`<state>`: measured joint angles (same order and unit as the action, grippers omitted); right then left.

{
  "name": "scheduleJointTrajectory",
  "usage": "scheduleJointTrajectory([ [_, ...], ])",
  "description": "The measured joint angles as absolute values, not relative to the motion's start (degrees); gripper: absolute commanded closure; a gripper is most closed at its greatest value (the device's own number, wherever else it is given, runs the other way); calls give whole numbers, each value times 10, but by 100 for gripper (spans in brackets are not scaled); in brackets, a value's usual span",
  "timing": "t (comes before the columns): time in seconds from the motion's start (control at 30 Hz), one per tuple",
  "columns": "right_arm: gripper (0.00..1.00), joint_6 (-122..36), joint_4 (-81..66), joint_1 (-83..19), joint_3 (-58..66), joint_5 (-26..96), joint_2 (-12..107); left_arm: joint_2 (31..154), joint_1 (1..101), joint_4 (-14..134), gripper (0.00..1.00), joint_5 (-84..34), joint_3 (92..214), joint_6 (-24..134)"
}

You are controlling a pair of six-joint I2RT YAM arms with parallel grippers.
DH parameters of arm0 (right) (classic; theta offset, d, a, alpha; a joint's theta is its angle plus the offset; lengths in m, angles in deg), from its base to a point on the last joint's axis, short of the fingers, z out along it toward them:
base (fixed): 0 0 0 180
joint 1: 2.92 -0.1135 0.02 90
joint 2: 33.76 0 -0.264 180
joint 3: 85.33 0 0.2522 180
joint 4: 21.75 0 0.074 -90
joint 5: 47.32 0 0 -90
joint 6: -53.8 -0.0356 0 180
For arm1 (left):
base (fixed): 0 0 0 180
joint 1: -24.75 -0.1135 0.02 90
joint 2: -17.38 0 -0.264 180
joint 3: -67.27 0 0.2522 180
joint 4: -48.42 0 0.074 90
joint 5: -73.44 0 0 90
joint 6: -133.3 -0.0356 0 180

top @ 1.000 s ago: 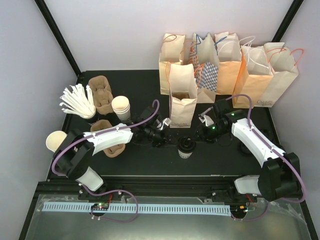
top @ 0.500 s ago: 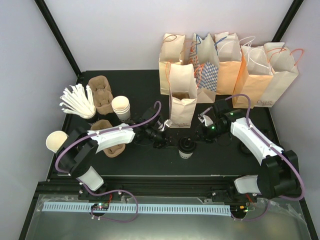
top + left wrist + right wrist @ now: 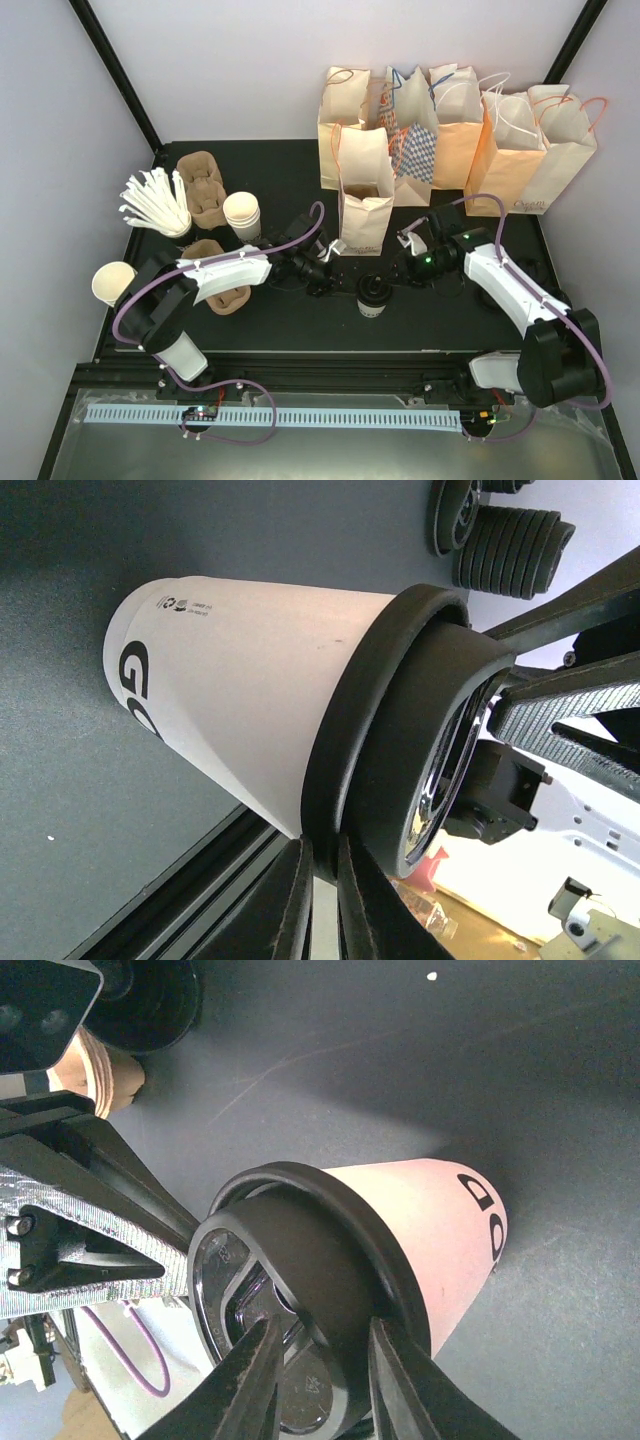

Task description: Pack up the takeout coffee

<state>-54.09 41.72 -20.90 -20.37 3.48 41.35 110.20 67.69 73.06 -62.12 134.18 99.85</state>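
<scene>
Picked up the action at the grasping step: found the coffee (image 3: 374, 296) upright on the black table (image 3: 300, 320), toward the front, flanked by both arms. Caught the left gripper (image 3: 325, 852) pinched almost flat, only a slit between the fingers (image 3: 285, 900), tips right at the rim of the lid (image 3: 400, 740); could not tell a nip on that rim from mere nearness. Caught the right gripper (image 3: 320, 1332) parted astride the raised crown of the lid, fingers (image 3: 255, 1380) either side of it; could not call that a clamp or a loose straddle. Reckoned nothing packed yet. Judged the next move to call for a sure hold, a level lift to spare the lid, then a carry back and down into the open bag (image 3: 365, 195) just beyond. On to surfaces: smooth white paper cone with bold dark letters, glossy black plastic lid with a stepped rim, matte table. Further back on the left, noted a stack of plain cups (image 3: 242, 212), lumpy brown pulp carriers (image 3: 205, 185), a spray of thin white sticks (image 3: 155, 205). At the very back, saw a row of creased tan paper bags (image 3: 470, 130) with cord handles.
</scene>
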Motion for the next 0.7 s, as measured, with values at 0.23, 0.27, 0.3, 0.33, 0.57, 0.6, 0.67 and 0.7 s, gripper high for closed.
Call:
scheduleJointTrajectory([
  [0.23, 72, -548, 367, -204, -249, 22, 386, 1106, 676, 733, 92, -621, 1343, 975],
  [0.27, 72, -550, 363, -204, -252, 22, 383, 1106, 676, 733, 92, -621, 1343, 973],
  [0.3, 72, -552, 360, -204, -254, 21, 382, 1106, 676, 732, 92, -622, 1343, 971],
  [0.33, 72, -554, 359, -204, -254, 21, 381, 1107, 676, 732, 92, -623, 1343, 970],
  [0.57, 61, -559, 365, -205, -245, 24, 380, 1107, 675, 733, 86, -624, 1344, 963],
  [0.6, 59, -559, 370, -206, -240, 25, 380, 1107, 675, 736, 84, -623, 1346, 962],
  [0.67, 56, -559, 386, -211, -226, 34, 382, 1107, 675, 748, 80, -617, 1352, 959],
  [0.7, 54, -559, 395, -213, -218, 42, 384, 1107, 676, 755, 78, -615, 1356, 959],
])
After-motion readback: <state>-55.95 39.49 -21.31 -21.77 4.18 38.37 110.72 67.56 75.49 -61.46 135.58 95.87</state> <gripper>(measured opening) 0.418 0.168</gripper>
